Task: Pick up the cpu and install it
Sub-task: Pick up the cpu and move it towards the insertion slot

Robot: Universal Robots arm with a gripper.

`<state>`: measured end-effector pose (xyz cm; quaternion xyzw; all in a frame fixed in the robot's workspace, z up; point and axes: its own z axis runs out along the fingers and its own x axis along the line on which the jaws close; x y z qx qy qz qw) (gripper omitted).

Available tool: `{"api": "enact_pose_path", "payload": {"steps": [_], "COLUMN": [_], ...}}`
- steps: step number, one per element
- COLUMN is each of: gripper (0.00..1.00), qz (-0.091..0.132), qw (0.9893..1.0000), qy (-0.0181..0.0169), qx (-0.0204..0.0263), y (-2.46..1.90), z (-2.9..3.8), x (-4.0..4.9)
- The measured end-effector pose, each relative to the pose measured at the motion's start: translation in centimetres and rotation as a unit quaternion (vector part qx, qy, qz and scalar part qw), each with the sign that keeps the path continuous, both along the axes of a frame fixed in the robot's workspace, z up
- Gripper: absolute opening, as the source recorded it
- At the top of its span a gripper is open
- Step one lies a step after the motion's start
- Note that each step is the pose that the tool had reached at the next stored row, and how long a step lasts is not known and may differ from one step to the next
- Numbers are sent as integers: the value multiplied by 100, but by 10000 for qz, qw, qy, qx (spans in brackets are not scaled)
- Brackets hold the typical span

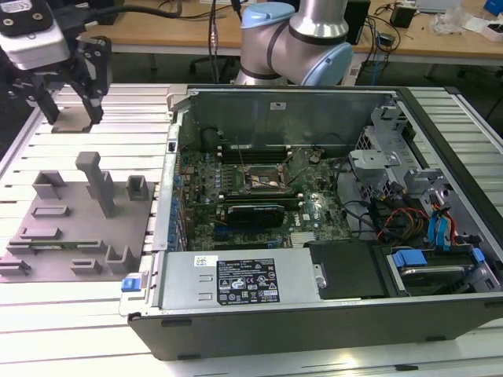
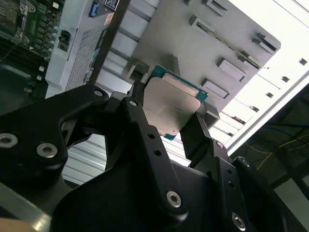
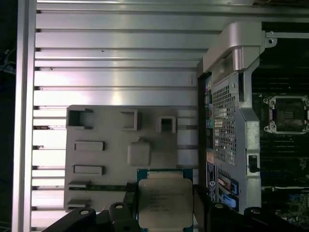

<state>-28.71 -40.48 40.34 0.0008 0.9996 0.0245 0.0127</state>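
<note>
My gripper (image 1: 72, 98) hangs at the far left of the exterior view, above the slatted table behind the grey fixture plate (image 1: 75, 224). In both wrist views its black fingers (image 2: 190, 133) are shut on the cpu (image 2: 169, 106), a flat square chip with a silvery top and a green rim (image 3: 164, 198). The chip is lifted clear of the fixture plate (image 3: 108, 159). The dark cpu socket (image 1: 263, 179) with its metal frame sits in the middle of the motherboard inside the open computer case, well to the exterior view's right of the gripper. It is also seen in the first wrist view as a socket (image 3: 288, 113).
The open case (image 1: 314, 102) has raised walls, a power supply with a white sticker (image 1: 244, 281) at the front, and drive bays and cables (image 1: 424, 228) on the exterior view's right. Upright posts (image 1: 98, 182) stand on the fixture plate. The arm's base (image 1: 295, 39) is behind the case.
</note>
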Motion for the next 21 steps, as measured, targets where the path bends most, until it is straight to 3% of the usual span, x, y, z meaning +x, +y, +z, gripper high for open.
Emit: {"api": "enact_pose_path", "payload": {"steps": [5,9,18,21], "gripper": [55,55,55,55], "qz": [0,0,0,0], "qw": [10000,10000,10000,10000], "qy": [3,8,21,21], "qx": [0,0,0,0], "y": [0,0,0,0], "z": [0,0,0,0], "x": [221,546,954,1045]}}
